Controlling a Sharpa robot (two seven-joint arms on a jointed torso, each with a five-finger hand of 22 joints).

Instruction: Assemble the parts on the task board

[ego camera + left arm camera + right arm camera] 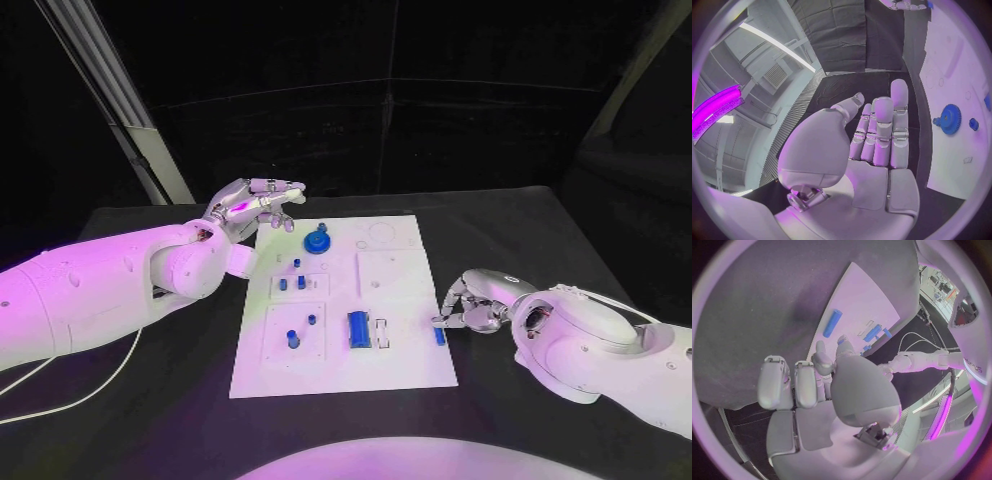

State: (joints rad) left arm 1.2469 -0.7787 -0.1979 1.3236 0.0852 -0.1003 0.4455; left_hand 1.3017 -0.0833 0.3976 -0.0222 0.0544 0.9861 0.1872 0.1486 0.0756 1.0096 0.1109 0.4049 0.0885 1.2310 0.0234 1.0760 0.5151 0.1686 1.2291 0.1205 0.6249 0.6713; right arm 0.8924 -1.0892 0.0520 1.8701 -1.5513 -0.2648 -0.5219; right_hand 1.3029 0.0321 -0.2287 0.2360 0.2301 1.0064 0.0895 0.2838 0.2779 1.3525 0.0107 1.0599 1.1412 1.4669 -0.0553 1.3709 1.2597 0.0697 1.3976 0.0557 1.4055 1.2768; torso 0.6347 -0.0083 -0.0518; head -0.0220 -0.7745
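Observation:
The white task board (389,355) lies in the middle of the black table. On it are a blue gear (319,241) (948,119), a blue cylinder (356,330) (832,323) and small blue pegs (299,283). My left hand (257,208) (879,135) hovers over the board's far left corner with its fingers stretched out and nothing in it. My right hand (469,310) (832,385) is at the board's right edge. Its thumb and a finger are just short of a small blue part (440,335) (841,339) that touches the board there.
Two more blue pieces (293,340) stand in the near left block of the board. A pale slot piece (382,332) sits beside the cylinder. Bare black table (159,400) surrounds the board. A slanted metal post (123,110) rises at the back left.

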